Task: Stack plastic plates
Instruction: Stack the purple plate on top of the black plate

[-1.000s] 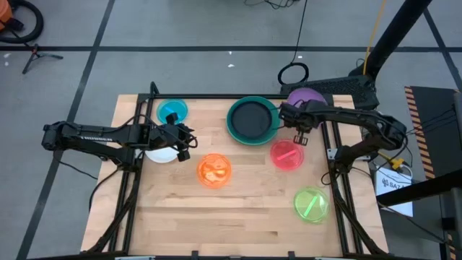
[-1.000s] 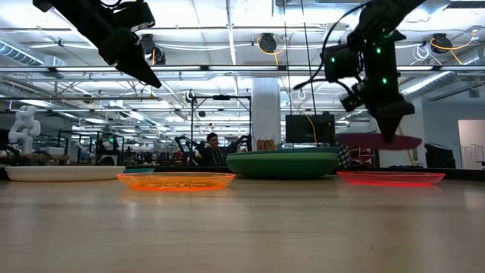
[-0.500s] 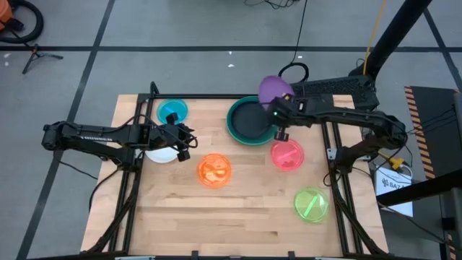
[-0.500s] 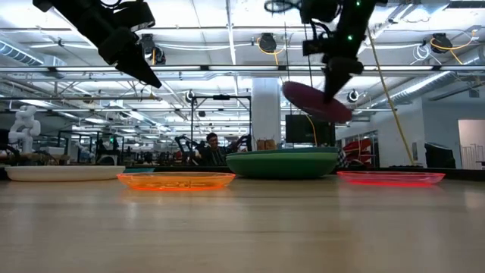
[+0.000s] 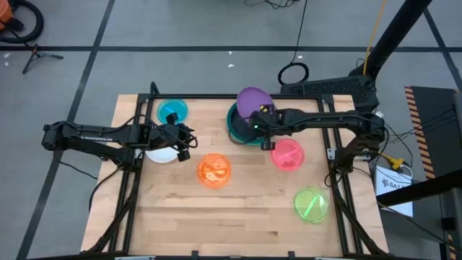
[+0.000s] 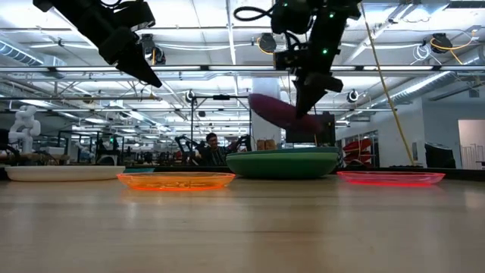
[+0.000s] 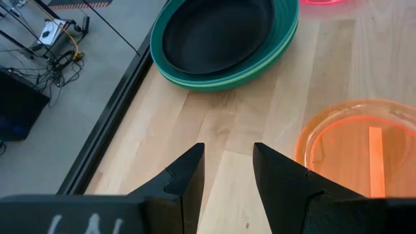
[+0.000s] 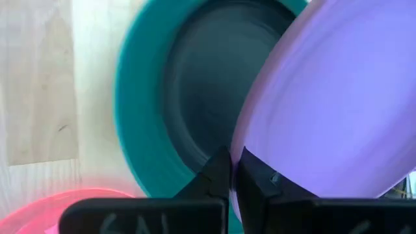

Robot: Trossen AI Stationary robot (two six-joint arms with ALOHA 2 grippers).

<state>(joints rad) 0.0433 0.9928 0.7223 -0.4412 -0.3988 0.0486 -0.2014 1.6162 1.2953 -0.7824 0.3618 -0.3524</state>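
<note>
Your right gripper point(image 5: 258, 124) is pinched tight on the rim of the purple plate point(image 5: 251, 101), holding it tilted in the air above the stack point(image 5: 237, 130) at the table's far middle. In the right wrist view the two fingers point(image 8: 218, 172) meet on the plate's edge, and the purple disc point(image 8: 331, 110) covers only the right part of the black plate point(image 8: 201, 84) below it. From table height the purple plate point(image 6: 282, 112) hangs clear above the stack point(image 6: 282, 163), slanted, not touching it.

Your left gripper point(image 5: 184, 139) waits over the table's left side with its fingers point(image 7: 185, 179) partly spread and nothing between them; it is just beside the white plate point(image 5: 160, 153).

Count what you can see: one purple plate in the air; one stack, with a black plate point(image 7: 218, 32) nested in teal and green rims point(image 7: 224, 78); and five single small plates lying flat on the wood — blue point(image 5: 172, 111) at the far left, white beside it, orange point(image 5: 214, 170) near the middle, pink point(image 5: 288, 155) just beside the stack on the right, and lime point(image 5: 311, 204) at the near right, well apart from the rest.

The purple plate is round, smooth, plain and opaque. The orange, pink and lime ones are translucent.
</note>
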